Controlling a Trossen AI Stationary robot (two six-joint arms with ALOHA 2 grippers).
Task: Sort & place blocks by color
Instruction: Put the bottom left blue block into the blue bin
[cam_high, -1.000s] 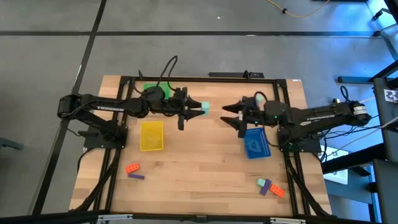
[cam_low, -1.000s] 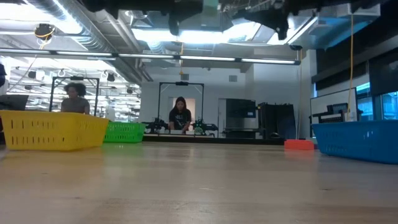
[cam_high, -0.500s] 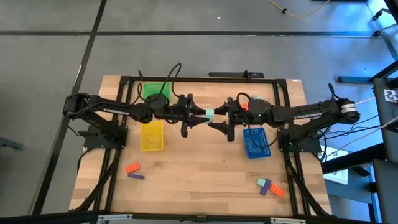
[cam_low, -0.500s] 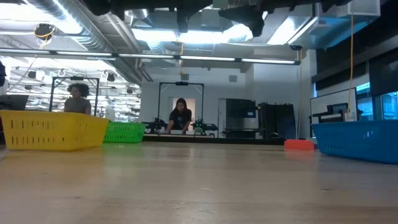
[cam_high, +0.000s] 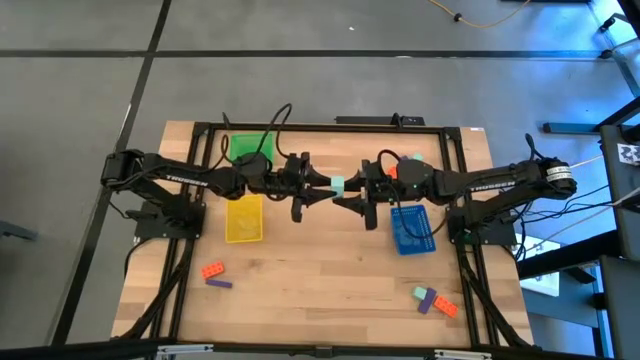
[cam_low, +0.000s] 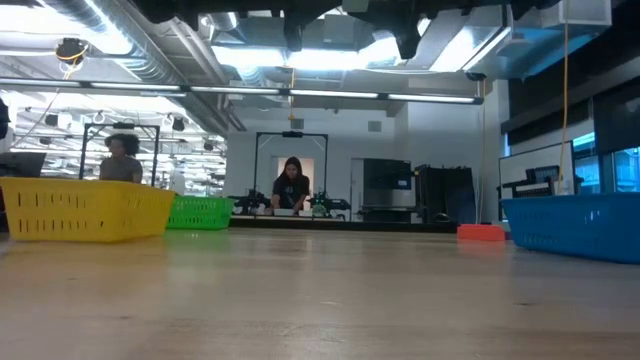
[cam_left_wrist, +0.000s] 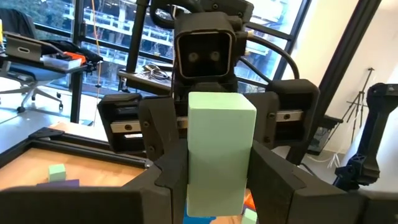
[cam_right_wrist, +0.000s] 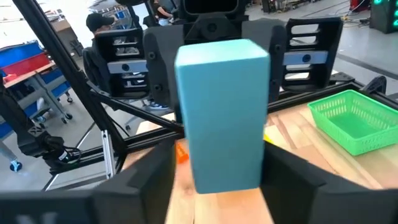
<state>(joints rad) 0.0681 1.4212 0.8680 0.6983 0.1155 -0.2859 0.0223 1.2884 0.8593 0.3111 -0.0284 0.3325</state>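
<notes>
Table (cam_high: 320, 300): blue tray (cam_high: 410, 230) on my right, yellow tray (cam_high: 244, 220) and green tray (cam_high: 243, 146) on my left. Both arms reach in to the middle, claws nose to nose, well above the wood and between the yellow and blue trays.

Left claw (cam_high: 322, 185): closed on the teal block (cam_high: 338, 184). Left wrist cam shows it standing upright between my two pads, which clamp its lower flat sides. The upper half sticks out free toward the other claw.

Right claw (cam_high: 348, 192): right up against that same block. From its own cam the block fills the space in front of it. It only brackets it so far, still closing; it hasn't gripped it yet.

Looks like a mid-air handover, left to right. My guess is the teal one is bound for the blue tray.

Handling, as I judge it: tiny hard plastic brick, very light, won't deform. Smooth faces, probably a bit slick, so a skewed pinch could twist it out. Right should take the free end on the two broad flat faces, square on and clear of left's pads. Left shouldn't let go before that grip is firm.

Loose blocks on the near side of the table: orange one (cam_high: 212, 270) with purple one (cam_high: 219, 283) on my left, a small mixed pile (cam_high: 436, 300) on my right.
</notes>
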